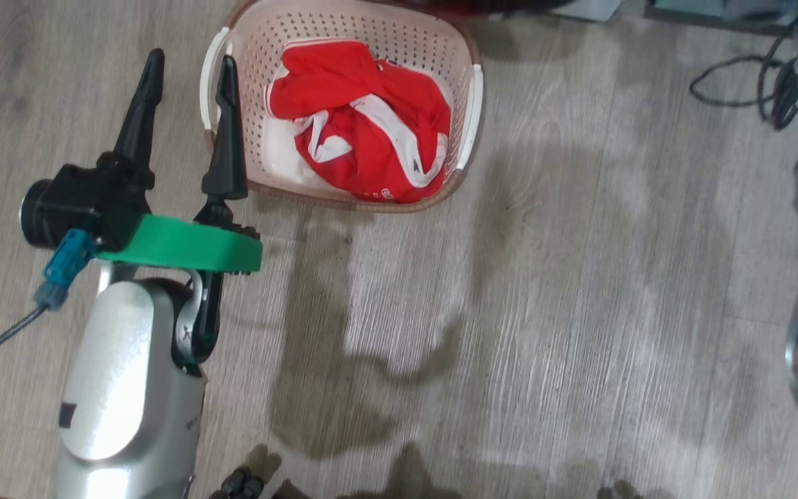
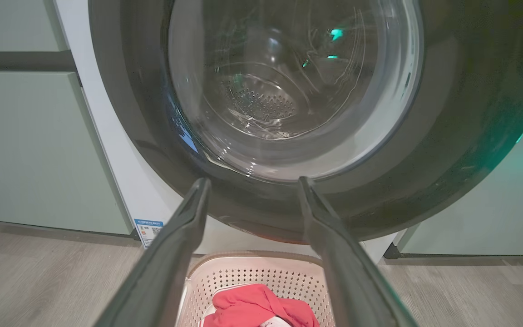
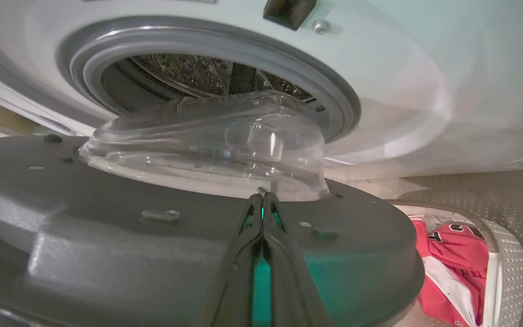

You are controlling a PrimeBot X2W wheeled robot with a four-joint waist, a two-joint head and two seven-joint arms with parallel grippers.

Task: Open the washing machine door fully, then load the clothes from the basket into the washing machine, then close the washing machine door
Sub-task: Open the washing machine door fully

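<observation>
The pale wood-look floor (image 1: 510,277) carries the basket (image 1: 343,24) (clothes (image 1: 364,118) inside) and dark cables (image 1: 783,97).

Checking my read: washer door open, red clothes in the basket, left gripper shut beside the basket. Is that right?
One thing is off: the left gripper is open, not shut; the head view shows its two fingers spread apart beside the basket. The door is open and the red clothes lie in the basket, as you said.
</observation>
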